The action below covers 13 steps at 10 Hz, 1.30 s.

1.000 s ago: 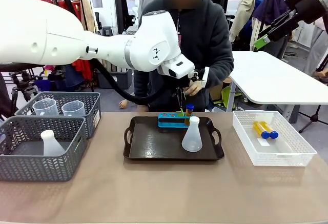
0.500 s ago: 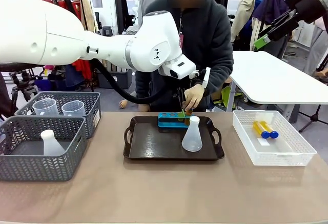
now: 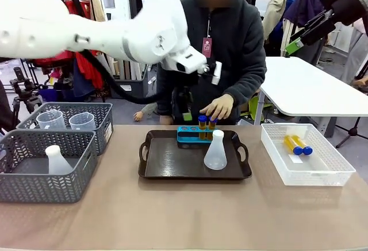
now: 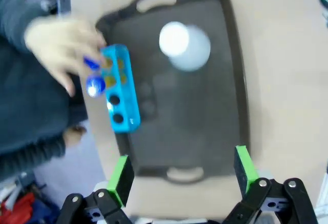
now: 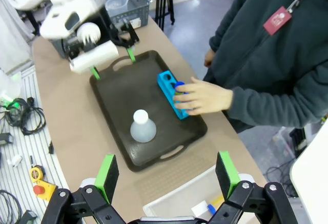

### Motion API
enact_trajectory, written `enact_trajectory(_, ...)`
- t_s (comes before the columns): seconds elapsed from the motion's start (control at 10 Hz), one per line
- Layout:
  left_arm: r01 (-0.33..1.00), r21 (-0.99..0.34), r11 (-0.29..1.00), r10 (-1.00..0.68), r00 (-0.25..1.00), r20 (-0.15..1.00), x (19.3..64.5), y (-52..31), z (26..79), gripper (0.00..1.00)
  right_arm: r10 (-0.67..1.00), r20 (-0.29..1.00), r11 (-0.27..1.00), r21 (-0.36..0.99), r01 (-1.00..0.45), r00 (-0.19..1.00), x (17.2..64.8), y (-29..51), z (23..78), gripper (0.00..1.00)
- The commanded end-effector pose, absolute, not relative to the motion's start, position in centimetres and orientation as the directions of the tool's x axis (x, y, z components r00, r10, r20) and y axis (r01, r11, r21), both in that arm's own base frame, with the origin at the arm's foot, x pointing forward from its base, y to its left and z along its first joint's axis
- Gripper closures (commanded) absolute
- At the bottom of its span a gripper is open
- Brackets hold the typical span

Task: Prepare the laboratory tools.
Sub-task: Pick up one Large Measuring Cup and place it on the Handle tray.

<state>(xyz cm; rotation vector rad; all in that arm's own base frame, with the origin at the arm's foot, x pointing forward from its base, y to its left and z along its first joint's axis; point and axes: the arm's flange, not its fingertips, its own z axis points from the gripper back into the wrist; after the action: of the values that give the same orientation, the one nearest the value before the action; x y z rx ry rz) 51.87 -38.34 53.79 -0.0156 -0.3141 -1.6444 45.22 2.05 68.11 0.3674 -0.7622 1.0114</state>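
A translucent white conical flask (image 3: 216,152) stands upright on the dark brown tray (image 3: 172,162). Behind it a blue rack (image 3: 192,134) holds two amber tubes with blue caps (image 3: 202,123). A person's hand (image 3: 218,107) rests on those tubes. My left gripper (image 3: 185,112) hangs open above the rack's left end and holds nothing. In the left wrist view it (image 4: 182,175) looks down on the flask (image 4: 183,45) and rack (image 4: 120,95). My right gripper (image 5: 166,175) is open and high over the table, off to the right.
Two grey mesh baskets stand at the left: the near one (image 3: 40,176) holds another flask (image 3: 57,160), the far one two clear jugs (image 3: 52,119). A white tray (image 3: 307,168) at the right holds two amber tubes (image 3: 297,145). The person stands across the table.
My left gripper has risen and drawn back to the left, away from the rack. The rack now holds two tubes instead of one, with the person's hand on them.
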Motion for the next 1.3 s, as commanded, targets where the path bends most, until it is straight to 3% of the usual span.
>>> enact_trajectory(0.0, 0.985, 0.169, 0.026, -0.981, -0.007, 0.193, 49.6, -33.3, 55.4, 0.00, 0.621, 0.724, 0.495, -0.066, -0.866, 0.300, 45.2, 2.1, 68.2, 0.00)
enact_trajectory(0.2, 0.985, 0.137, 0.104, -0.983, 0.081, 0.166, 47.7, -30.5, 57.8, 0.00, 0.621, 0.724, 0.495, -0.066, -0.866, 0.300, 45.2, 2.1, 68.2, 0.00)
enact_trajectory(0.4, 0.977, 0.126, 0.171, -0.976, 0.151, 0.157, 49.3, -25.3, 58.1, 0.00, 0.621, 0.724, 0.495, -0.066, -0.866, 0.300, 45.2, 2.1, 68.2, 0.00)
enact_trajectory(0.8, 0.952, 0.108, 0.288, -0.944, 0.262, 0.203, 49.2, -22.0, 55.5, 0.00, 0.621, 0.724, 0.495, -0.066, -0.866, 0.300, 45.2, 2.1, 68.2, 0.00)
enact_trajectory(1.2, 0.852, 0.112, 0.511, -0.858, 0.499, 0.118, 47.3, -16.1, 55.8, 0.00, 0.621, 0.724, 0.495, -0.066, -0.866, 0.300, 45.2, 2.1, 68.2, 0.00)
